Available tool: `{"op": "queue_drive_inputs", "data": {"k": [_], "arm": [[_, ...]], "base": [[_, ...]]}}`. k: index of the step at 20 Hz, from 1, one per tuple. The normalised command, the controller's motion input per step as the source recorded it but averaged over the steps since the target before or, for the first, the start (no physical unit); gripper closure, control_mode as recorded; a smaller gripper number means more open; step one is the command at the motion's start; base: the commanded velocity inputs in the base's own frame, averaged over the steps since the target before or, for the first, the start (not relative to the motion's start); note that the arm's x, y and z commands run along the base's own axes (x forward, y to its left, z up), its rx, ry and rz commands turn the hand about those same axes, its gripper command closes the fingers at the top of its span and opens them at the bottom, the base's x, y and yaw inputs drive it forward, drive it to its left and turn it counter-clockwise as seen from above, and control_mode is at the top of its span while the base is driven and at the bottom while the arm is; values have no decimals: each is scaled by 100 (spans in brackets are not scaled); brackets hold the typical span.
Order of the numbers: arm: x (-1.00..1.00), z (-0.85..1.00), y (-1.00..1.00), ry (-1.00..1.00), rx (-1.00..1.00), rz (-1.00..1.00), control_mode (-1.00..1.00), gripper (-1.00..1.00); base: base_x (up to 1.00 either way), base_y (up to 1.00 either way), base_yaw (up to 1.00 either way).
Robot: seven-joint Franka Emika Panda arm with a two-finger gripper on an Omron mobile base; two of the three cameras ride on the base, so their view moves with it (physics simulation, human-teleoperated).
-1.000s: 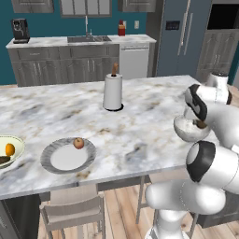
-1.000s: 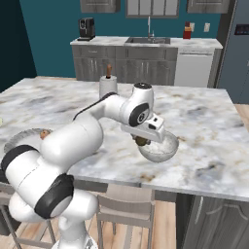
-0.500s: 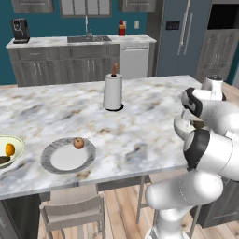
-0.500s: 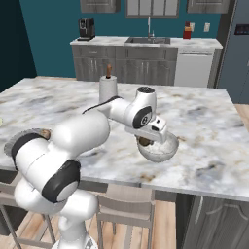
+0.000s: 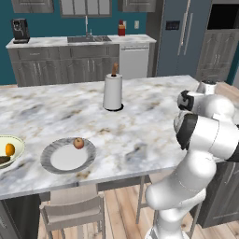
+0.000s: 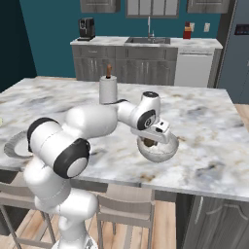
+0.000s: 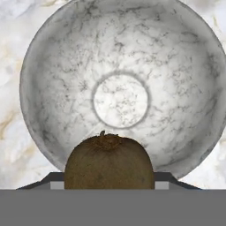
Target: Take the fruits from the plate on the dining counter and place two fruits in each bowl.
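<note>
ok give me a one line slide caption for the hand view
Gripper holding a brown oval fruit above the empty grey speckled bowl on the marble counter.

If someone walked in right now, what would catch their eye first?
The white arm reaching over the marble dining counter, its pincer holding a brown oval fruit just above the empty grey speckled bowl. Next, at the counter's near edge, the grey-rimmed plate with one reddish apple left on it.
</note>
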Motion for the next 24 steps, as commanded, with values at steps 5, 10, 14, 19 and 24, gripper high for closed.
{"op": "queue_drive_inputs", "data": {"k": [5, 10, 14, 19, 24], "arm": [[21, -36, -30, 0, 1, 0, -100, 100], [19, -18, -20, 0, 1, 0, -100, 100], [13, -33, -2, 0, 0, 0, -100, -100], [4, -21, 0, 0, 0, 0, -100, -100], [0, -2, 5, 0, 0, 0, -100, -100]], "base": [[0, 0, 0], [0, 0, 0], [0, 0, 0], [0, 0, 0], [0, 0, 0]]}}
